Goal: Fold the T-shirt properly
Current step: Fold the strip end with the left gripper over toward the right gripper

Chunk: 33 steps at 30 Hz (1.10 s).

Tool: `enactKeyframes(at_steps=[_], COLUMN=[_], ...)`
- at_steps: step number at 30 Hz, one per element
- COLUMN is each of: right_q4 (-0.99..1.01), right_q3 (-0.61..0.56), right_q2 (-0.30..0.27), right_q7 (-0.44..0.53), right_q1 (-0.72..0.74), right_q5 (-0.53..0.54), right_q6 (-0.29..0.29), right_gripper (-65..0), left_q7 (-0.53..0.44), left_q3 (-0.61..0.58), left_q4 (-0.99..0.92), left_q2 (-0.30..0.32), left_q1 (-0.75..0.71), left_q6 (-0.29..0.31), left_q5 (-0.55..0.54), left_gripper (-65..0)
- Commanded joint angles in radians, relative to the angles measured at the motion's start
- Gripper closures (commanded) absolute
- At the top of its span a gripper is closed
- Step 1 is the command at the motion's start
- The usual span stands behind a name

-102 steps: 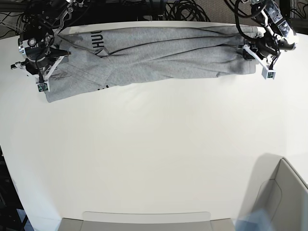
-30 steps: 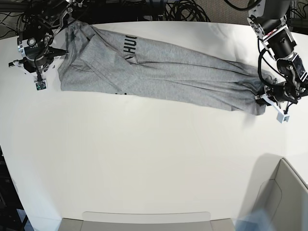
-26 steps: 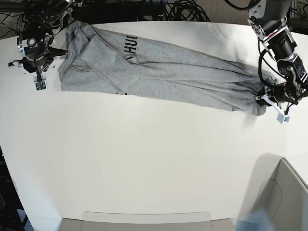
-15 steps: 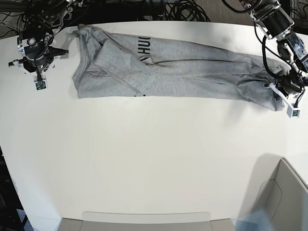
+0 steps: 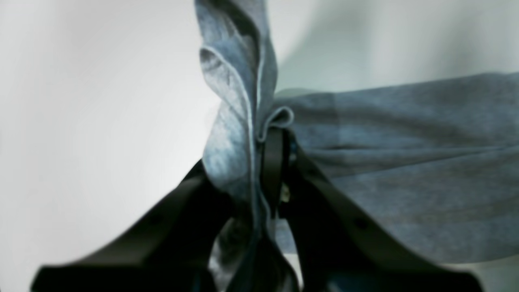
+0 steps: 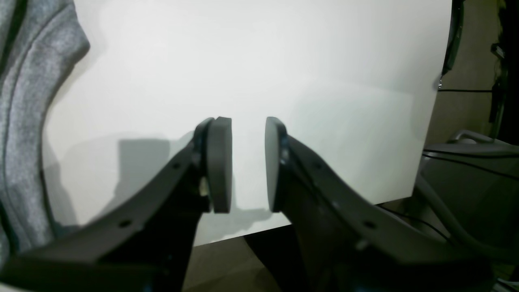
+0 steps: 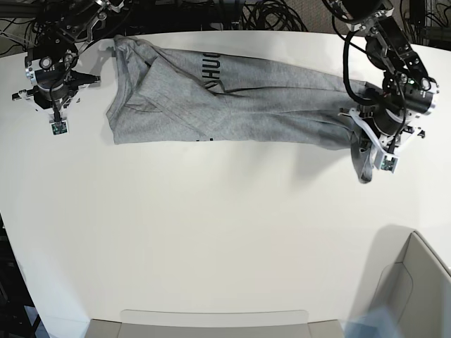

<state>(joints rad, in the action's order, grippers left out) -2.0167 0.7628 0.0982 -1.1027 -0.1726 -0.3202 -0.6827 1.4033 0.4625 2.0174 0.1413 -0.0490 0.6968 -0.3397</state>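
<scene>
Left fingers [image 5: 259,170] clenched on shirt [image 7: 232,98] end; right fingers [image 6: 247,162] released, empty over desk [image 7: 211,232]; your unheld far end may drag and bunch.

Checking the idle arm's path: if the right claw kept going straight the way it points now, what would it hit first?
Probably the bare table. The right claw stands open and empty, pointing across white tabletop; the T-shirt lies off to its side, out of that line. Depth is unclear.

base view looks straight down; wrist views sit close, sharing the t-shirt [image 7: 232,98].
</scene>
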Motion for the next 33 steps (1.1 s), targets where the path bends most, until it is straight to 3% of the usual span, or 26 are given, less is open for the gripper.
enactKeyframes(at_steps=[1, 5, 13, 19, 21, 29, 33], right_q4=[-0.020, -0.020, -0.020, -0.020, -0.020, -0.020, -0.020], right_q3=[0.001, 0.001, -0.001, -0.001, -0.001, -0.001, -0.001], right_q2=[-0.005, -0.005, -0.005, -0.005, -0.005, -0.005, -0.005], right_q7=[0.009, 0.009, 0.009, 0.009, 0.009, 0.009, 0.009], right_q1=[0.006, 0.006, 0.006, 0.006, 0.006, 0.005, 0.006], right_q5=[-0.003, -0.003, -0.003, -0.003, -0.003, -0.003, -0.003], right_q6=[-0.015, -0.015, -0.015, -0.015, -0.015, -0.015, -0.015], right_gripper=[-14.8, -14.8, -14.8, -14.8, -14.8, -14.8, -14.8], left_q7=[-0.007, -0.007, -0.007, -0.084, -0.092, -0.115, -0.114], left_q3=[-0.020, -0.150, -0.299, -0.476, -0.514, -0.531, -0.532], left_q4=[0.013, 0.016, 0.029, 0.024, 0.021, 0.003, 0.009], left_q2=[0.004, -0.024, -0.134, -0.138, -0.136, -0.136, -0.134], left_q1=[-0.012, -0.058, -0.088, -0.111, -0.111, -0.111, -0.134], left_q6=[0.001, 0.001, -0.147, -0.337, -0.372, -0.389, -0.389], left_q5=[0.001, -0.002, -0.003, -0.002, -0.002, -0.002, -0.005], left_gripper=[0.0, 0.0, 0.0, 0.0, 0.0, 0.0, -13.6])
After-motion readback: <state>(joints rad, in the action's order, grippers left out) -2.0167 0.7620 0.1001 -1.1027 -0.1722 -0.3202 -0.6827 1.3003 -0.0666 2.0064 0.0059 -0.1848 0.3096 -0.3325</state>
